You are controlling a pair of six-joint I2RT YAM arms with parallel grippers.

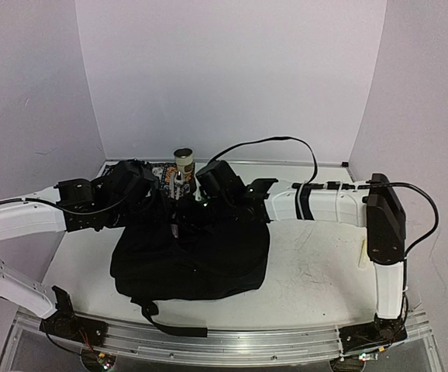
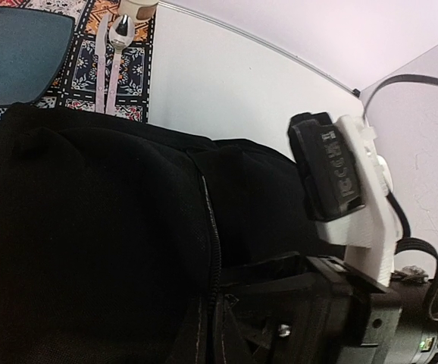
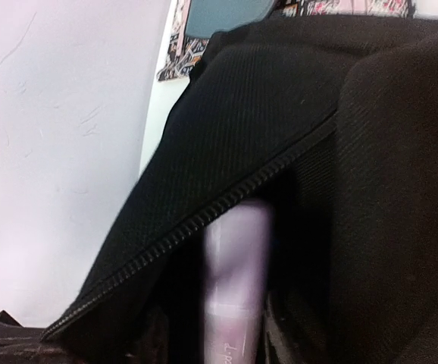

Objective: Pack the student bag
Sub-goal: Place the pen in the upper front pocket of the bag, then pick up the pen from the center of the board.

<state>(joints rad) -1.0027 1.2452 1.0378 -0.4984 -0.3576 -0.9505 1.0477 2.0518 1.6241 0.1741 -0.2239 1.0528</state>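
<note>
Where right gripper (image 1: 187,211) hangs, student bag (image 1: 201,260) lies beneath

A pale lilac tube (image 3: 236,280) (blurred) sits inside the unzipped student bag (image 3: 280,98).

Soft even light throughout; the pale tube (image 3: 234,292) is blurred close up.

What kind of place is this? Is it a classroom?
Probably not: it looks like a robot test booth. Plain white walls close in a white table, two robot arms are bolted to a metal rail, and a black backpack lies between them.
</note>
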